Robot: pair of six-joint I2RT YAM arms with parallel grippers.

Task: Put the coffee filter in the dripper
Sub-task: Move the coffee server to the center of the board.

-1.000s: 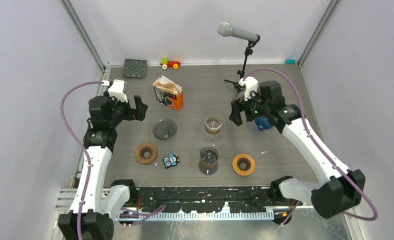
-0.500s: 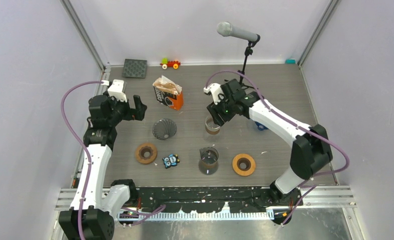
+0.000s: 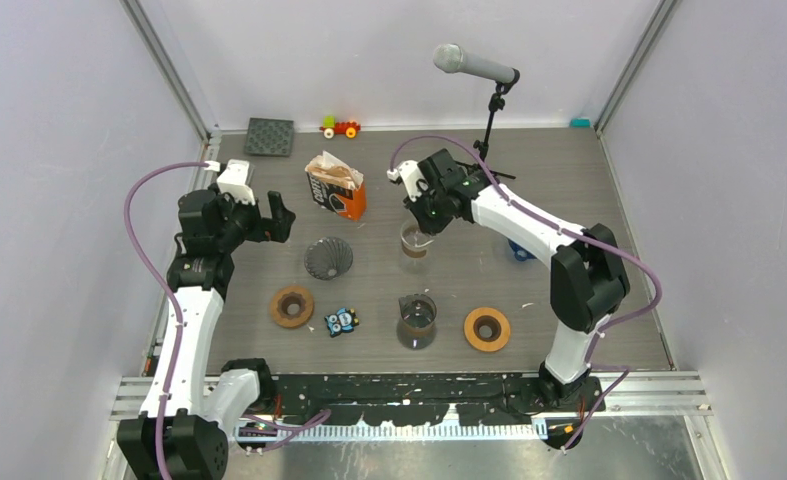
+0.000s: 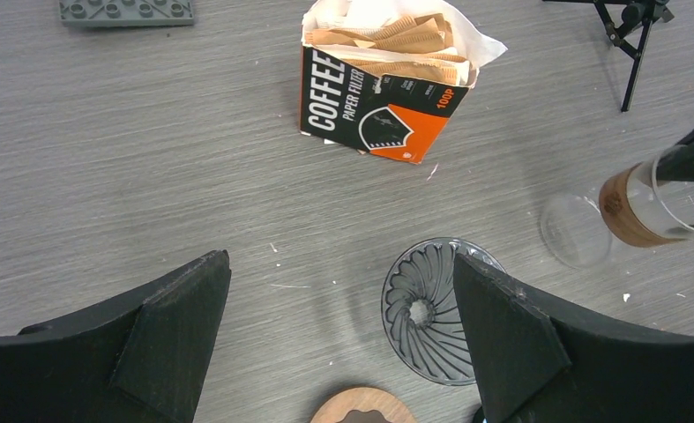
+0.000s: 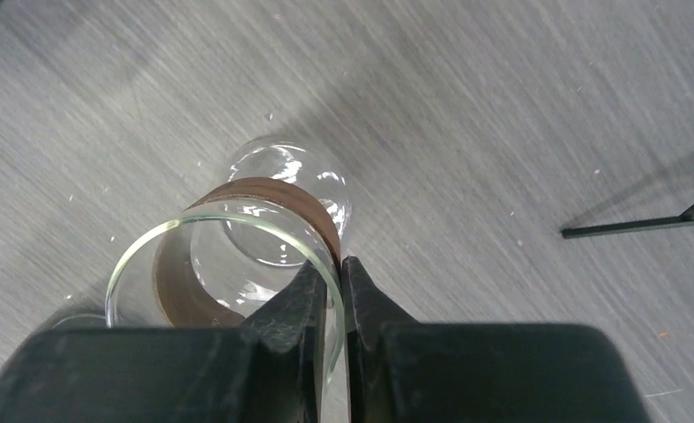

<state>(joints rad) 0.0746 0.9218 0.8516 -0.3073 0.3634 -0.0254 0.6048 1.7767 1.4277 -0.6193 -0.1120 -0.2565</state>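
Front row first: a wooden ring (image 3: 292, 306) on the left and a glass flask (image 3: 417, 320) sit near the arm bases, and neither arm is attending to them.

One step back, the dripper (image 4: 431, 308) stands mouth-up on the table, its ribbed cone bare, with no paper in it. The left gripper (image 4: 339, 264) hangs right above that stretch of table with its jaws spread wide and nothing between them. It looks parked there on purpose, with both the dripper and the paper supply in its camera's sight.

Level with the dripper, over to the right, is where the action is. The right gripper (image 5: 340, 269) has its jaws pressed together on the rim of a glass server (image 5: 237, 264). One finger is inside the glass and one outside, which is the only practical hold on so thin a wall. The server sits at a tilt, and it's hard to say whether its base touches the table. My guess is that it is being shifted aside to clear room around the dripper, since it plays no part in seating a filter.

Farther back, the filter box (image 4: 374, 110) stands torn open, with the brown coffee filters (image 4: 396, 40) fanned out of the top. That's where the task's paper is: all in the box, well apart from the dripper, none picked. The open top makes a single sheet easy to pinch.
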